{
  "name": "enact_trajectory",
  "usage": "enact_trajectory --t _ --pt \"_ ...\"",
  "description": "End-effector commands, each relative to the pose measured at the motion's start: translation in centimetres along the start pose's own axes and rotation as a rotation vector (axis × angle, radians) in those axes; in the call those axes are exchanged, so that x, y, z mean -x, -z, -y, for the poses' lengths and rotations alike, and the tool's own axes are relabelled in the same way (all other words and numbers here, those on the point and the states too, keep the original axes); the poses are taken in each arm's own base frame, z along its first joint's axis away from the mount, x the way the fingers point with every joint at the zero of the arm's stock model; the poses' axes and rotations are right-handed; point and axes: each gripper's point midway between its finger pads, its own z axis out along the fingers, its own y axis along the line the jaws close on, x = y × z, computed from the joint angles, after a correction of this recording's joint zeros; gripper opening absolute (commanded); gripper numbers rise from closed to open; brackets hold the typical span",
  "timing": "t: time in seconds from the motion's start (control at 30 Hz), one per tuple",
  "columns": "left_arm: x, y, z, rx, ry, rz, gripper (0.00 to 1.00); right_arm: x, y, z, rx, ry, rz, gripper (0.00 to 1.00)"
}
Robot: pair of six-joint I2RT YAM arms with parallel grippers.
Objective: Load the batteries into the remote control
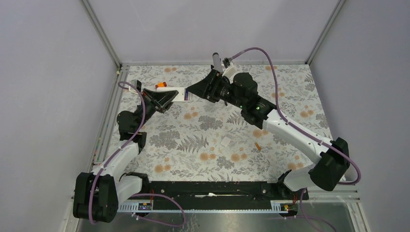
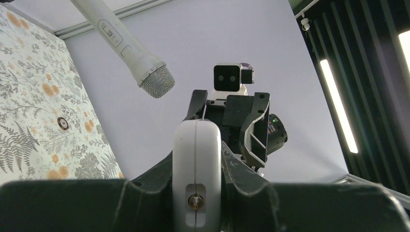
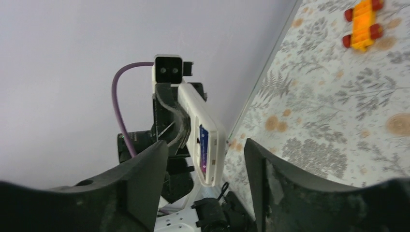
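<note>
My left gripper (image 1: 167, 99) is shut on the white remote control (image 1: 182, 94) and holds it above the mat at the back left. In the left wrist view the remote's end (image 2: 197, 159) stands clamped between the jaws of the left gripper (image 2: 197, 198). My right gripper (image 1: 197, 90) is open, facing the remote's free end. In the right wrist view the remote (image 3: 209, 123) shows its open battery bay with the dark blue-purple battery (image 3: 203, 146) inside, just beyond the open right gripper (image 3: 205, 181). The orange battery (image 1: 257, 145) lies on the mat.
A small flat white square cover (image 1: 226, 141) lies mid-mat. An orange toy piece (image 1: 161, 84) with red wheels sits at the back left and shows in the right wrist view (image 3: 361, 19). A microphone (image 1: 217, 62) stands near the back edge. Walls enclose three sides.
</note>
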Motion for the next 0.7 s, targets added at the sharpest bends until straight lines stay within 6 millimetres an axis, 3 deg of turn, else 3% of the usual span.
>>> enact_trajectory --t 0.0,0.07,0.4,0.67 --pt "-0.8 0.5 1.3 -0.048 -0.087 -0.037 0.0 2.5 0.7 -0.6 -0.043 0.079 0.077 0.61" --pt "-0.8 0.4 1.2 -0.046 -0.091 -0.04 0.0 2.3 0.6 -0.5 -0.047 0.089 0.068 0.53" --pt "-0.9 0.3 1.1 -0.039 -0.099 -0.053 0.0 1.7 -0.2 -0.5 -0.03 0.121 0.019 0.38" --pt "-0.5 -0.2 1.6 -0.057 -0.099 -0.052 0.0 1.1 -0.8 -0.5 -0.011 0.132 -0.018 0.32"
